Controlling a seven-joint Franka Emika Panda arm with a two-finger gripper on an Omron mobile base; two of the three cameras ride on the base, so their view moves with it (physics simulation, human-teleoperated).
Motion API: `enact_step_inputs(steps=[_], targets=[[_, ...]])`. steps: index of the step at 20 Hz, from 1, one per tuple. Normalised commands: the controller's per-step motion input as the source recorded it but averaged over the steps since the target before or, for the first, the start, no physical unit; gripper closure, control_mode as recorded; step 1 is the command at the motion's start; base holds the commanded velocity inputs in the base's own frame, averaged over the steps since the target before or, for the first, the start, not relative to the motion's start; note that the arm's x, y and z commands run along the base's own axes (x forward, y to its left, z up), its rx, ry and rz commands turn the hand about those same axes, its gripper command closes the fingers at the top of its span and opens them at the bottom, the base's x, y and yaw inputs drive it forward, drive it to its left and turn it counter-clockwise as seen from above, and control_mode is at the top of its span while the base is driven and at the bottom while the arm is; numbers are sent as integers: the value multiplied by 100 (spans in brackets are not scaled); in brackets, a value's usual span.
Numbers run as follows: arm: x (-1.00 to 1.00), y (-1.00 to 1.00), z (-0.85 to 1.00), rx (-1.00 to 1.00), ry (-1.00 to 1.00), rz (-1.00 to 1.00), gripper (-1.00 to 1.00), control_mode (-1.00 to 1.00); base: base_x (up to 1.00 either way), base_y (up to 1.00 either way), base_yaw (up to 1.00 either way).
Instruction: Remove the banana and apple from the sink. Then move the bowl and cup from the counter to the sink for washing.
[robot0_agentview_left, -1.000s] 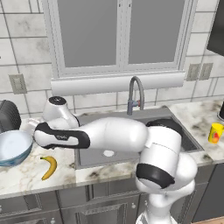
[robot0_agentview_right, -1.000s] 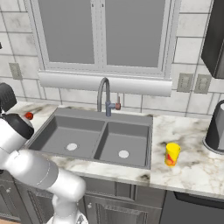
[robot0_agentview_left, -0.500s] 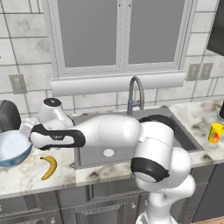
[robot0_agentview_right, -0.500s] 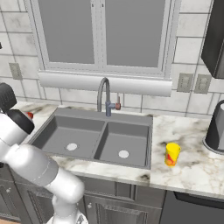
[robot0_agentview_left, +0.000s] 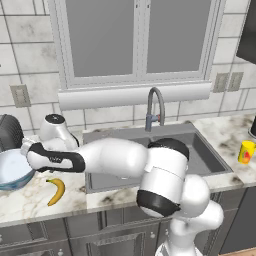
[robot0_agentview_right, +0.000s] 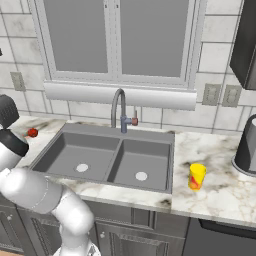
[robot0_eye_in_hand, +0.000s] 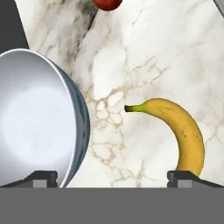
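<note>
Item: gripper (robot0_eye_in_hand: 112, 177), jaws spread wide, now shifted left over the counter between bowl (robot0_agentview_left: 12, 170) and banana.
You see banana (robot0_agentview_left: 56, 191) on counter (robot0_agentview_left: 30, 200); right base view adds apple (robot0_agentview_right: 33, 132), cup (robot0_agentview_right: 196, 176), sink (robot0_agentview_right: 110, 155).

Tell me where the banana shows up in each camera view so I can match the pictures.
Left base view: the banana lies on the counter at lower left, to the right of the bowl.
Right base view: I can't find it there.
Hand view: right of centre, curving down to the bottom, beside the bowl's rim.
Shared landmark: the bowl and the marble counter in the left base and hand views.
</note>
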Motion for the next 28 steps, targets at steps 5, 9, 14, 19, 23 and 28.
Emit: enact_step_inputs(steps=[5,9,14,19,23,28], targets=[[11,13,-11,0,1,0,-100,-100,0,0,0],[12,13,-10,0,2,0,-100,-100,0,0,0],[9,9,-10,0,1,0,-100,-100,0,0,0],[7,8,-11,-1,0,0,-100,-100,0,0,0],[8,8,-13,-1,0,0,-100,-100,0,0,0],[8,8,-11,-1,0,0,-100,-100,0,0,0]])
